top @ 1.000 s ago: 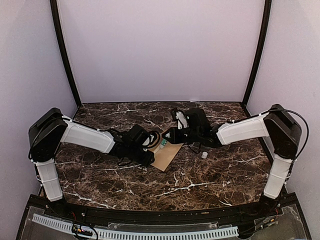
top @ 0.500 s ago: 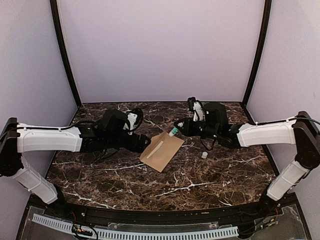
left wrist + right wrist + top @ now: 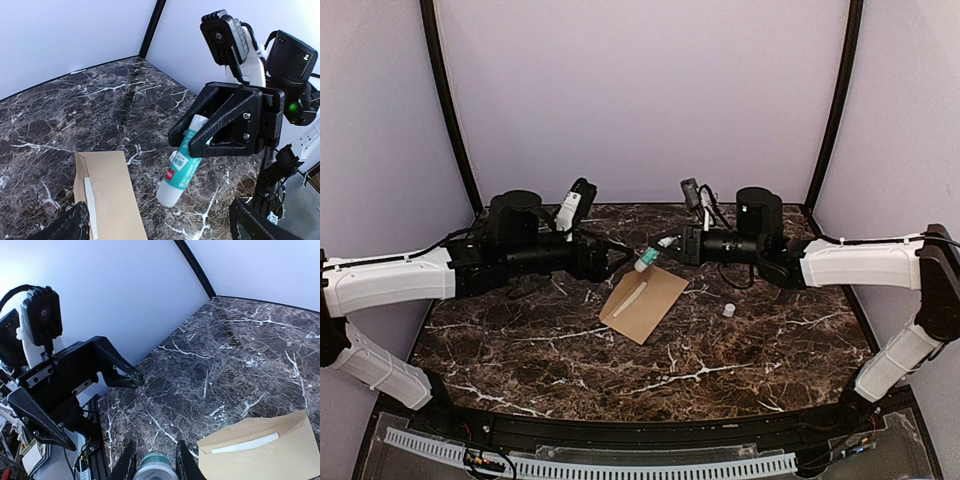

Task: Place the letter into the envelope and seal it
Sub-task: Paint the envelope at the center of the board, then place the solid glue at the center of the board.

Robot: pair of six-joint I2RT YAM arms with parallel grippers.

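Marble tabletop (image 3: 770, 350) carries the tan envelope (image 3: 645, 310) flat at its centre, a pale strip (image 3: 632, 296) showing along its mouth. My left gripper (image 3: 613, 262) hangs spread and empty near its far corner, probably to pin the paper. My right gripper (image 3: 678, 246) pinches a glue tube (image 3: 177, 172), angled down toward the envelope for sealing. A small white cap (image 3: 729, 311), likely the tube's, lies to the right.

The top camera looks down from behind over the whole table (image 3: 750, 350). The left wrist camera closely faces the right gripper (image 3: 182, 143), the right wrist camera the left gripper (image 3: 100, 412). All share the envelope (image 3: 645, 305).
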